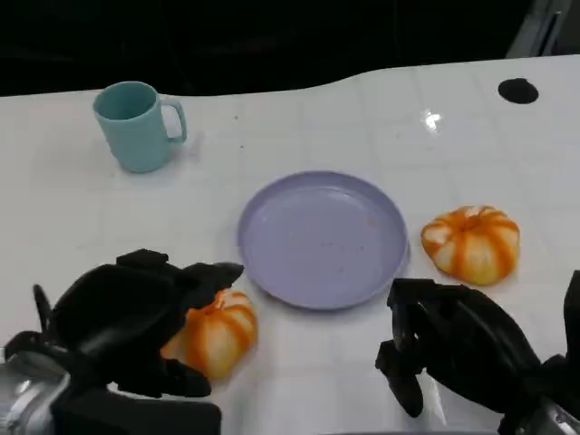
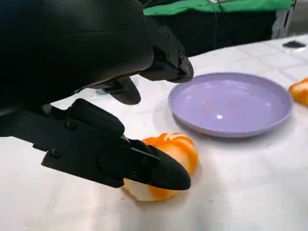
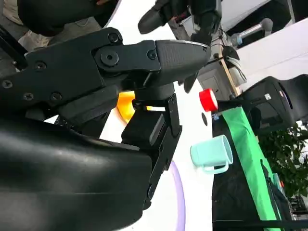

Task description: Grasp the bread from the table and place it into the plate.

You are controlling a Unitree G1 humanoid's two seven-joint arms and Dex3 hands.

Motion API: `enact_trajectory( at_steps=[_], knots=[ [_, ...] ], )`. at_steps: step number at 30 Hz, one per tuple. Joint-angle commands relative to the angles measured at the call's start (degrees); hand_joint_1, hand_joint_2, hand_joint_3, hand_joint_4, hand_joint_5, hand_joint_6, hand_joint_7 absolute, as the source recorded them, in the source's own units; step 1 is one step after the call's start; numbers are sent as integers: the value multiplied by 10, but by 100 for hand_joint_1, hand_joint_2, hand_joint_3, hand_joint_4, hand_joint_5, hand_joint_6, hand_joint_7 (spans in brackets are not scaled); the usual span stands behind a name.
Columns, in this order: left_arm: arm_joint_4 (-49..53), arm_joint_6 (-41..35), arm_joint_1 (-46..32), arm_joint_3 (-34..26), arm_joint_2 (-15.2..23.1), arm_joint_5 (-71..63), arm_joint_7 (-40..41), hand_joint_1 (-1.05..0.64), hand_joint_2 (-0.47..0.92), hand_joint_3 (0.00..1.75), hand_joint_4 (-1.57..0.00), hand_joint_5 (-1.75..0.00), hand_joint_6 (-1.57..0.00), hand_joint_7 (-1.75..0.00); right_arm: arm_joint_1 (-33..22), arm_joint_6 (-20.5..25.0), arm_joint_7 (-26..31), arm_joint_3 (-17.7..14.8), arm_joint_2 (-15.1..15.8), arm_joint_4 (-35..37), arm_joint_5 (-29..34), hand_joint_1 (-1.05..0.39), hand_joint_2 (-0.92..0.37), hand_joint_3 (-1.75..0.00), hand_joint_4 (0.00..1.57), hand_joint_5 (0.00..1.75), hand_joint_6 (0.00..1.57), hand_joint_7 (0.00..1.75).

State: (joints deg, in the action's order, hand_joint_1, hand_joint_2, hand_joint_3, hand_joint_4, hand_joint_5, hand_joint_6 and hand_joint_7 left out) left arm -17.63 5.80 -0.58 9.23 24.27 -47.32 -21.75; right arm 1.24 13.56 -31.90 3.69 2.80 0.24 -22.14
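Two orange-and-white striped breads lie on the white table. One bread [image 1: 216, 333] [image 2: 179, 150] sits left of the purple plate [image 1: 322, 237] [image 2: 230, 103]. My left hand [image 1: 136, 322] [image 2: 96, 96] is near it: one finger hovers in front of it, not yet touching, and the thumb hangs above it with a gap. This bread rests on the table. The other bread [image 1: 471, 242] [image 2: 301, 91] lies right of the plate. My right hand [image 1: 449, 349] [image 3: 139, 62] hovers near the front edge, below that bread, with nothing in it. The plate holds nothing.
A teal mug [image 1: 136, 125] [image 3: 211, 153] stands at the back left. A black round mark [image 1: 517, 90] sits at the table's far right. The table's back edge runs just beyond the mug. The right wrist view shows a red knob [image 3: 208, 99] and equipment beyond the table.
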Motion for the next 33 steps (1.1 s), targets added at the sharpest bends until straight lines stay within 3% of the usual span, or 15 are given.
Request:
enact_trajectory(
  at_steps=[1, 9, 18, 20, 22, 24, 25, 26, 28, 30, 33],
  knots=[
    [69, -27, 38, 41, 0, -37, 7, -80, 92, 6, -22, -40, -24, 0, -2, 10, 0, -6, 9, -9, -7, -93, -92, -35, 129, 159, 111, 152],
    [193, -76, 101, 102, -22, -79, 33, -74, 92, 3, -25, -38, -28, -1, -6, 15, 5, -6, 13, -19, -1, -92, -92, -37, 129, 160, 111, 153],
    [324, -63, 141, 121, -47, -37, 112, -59, 90, 0, -35, -42, -42, -5, -7, 17, 3, -7, 15, -23, -2, -93, -92, -36, 129, 162, 111, 154],
    [361, -42, 148, 119, -51, -16, 146, -48, 91, 1, -46, -49, -54, -8, -8, 15, 3, -5, 15, -24, 0, -93, -92, -36, 129, 162, 111, 154],
    [394, -20, 154, 116, -50, 1, 181, -36, 92, 5, -61, -87, -82, -16, -9, 15, 3, -5, 15, -25, 0, -94, -92, -36, 129, 162, 111, 154],
    [428, 7, 161, 115, -44, 12, 224, -27, 92, 22, -86, -100, -111, -21, -9, 16, 4, -5, 13, -26, -2, -94, -92, -36, 129, 162, 111, 154],
    [443, 19, 164, 116, -39, 13, 243, -25, 89, 35, -90, -122, -117, -37, -9, 18, 5, -5, 12, -26, -3, -94, -92, -36, 129, 162, 111, 155],
    [455, 29, 168, 118, -34, 13, 259, -24, 85, 48, -88, -153, -101, -97, -8, 18, 6, -5, 11, -26, -3, -94, -92, -35, 129, 162, 111, 154],
    [469, 40, 173, 123, -25, 8, 285, -23, 84, 59, -88, -170, -80, -155, -8, 16, 7, -5, 11, -25, -1, -94, -92, -35, 129, 163, 111, 154],
    [468, 39, 176, 128, -16, 0, 296, -24, 84, 62, -88, -173, -74, -170, -7, 14, 7, -4, 11, -25, 0, -94, -92, -35, 129, 163, 111, 154],
    [446, 28, 175, 135, -6, -15, 302, -25, 82, 63, -86, -175, -70, -170, -6, 11, 6, -5, 10, -23, -1, -94, -92, -35, 128, 162, 111, 154]
  ],
)
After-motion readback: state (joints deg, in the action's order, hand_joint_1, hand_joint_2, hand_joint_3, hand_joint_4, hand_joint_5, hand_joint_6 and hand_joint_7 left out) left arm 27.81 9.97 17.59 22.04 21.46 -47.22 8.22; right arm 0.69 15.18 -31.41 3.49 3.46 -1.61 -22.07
